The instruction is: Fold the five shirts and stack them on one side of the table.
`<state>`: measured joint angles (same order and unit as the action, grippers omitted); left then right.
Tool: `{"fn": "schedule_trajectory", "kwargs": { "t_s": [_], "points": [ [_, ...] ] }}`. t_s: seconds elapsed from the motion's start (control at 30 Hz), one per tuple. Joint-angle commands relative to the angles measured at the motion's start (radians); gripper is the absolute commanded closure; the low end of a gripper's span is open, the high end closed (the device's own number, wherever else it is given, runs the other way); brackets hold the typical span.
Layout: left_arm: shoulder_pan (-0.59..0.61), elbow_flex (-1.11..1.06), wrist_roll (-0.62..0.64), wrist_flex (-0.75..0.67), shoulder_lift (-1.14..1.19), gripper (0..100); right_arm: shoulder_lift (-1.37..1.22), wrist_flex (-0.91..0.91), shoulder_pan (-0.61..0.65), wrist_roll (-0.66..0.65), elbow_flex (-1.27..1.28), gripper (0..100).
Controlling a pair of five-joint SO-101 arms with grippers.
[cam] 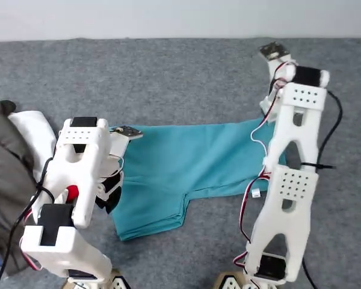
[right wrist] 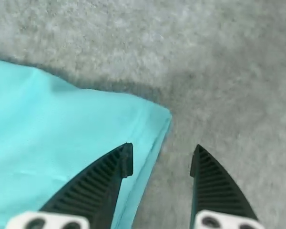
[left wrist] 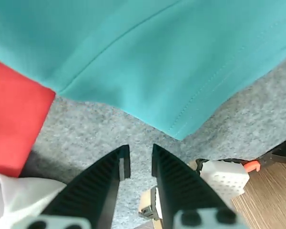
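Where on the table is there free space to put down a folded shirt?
Free: the bare table beyond the teal shirt, and the patch between the arm bases. Crowded: the shirt pile at the left edge.

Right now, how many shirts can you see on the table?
4: a teal shirt spread mid-table; a white shirt, a dark grey shirt and a red shirt bunched by the left arm. A fifth may be hidden there.
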<state>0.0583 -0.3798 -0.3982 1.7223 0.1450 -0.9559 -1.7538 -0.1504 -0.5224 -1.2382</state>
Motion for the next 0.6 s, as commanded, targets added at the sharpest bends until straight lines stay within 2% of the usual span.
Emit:
{"fn": "schedule_trajectory", "kwargs": {
  "t_s": [0.0,0.27,0.57],
  "points": [
    [-0.002,0.033,0.009,0.032,-0.017,92,0.219,-0.045,-0.010,0.046,0.201,81.4],
    [-0.002,0.035,0.008,0.032,-0.017,92,0.481,-0.041,-0.012,0.158,0.697,83.4],
    [-0.002,0.035,0.008,0.032,-0.017,92,0.433,0.007,-0.030,0.226,0.813,83.4]
  ]
}}
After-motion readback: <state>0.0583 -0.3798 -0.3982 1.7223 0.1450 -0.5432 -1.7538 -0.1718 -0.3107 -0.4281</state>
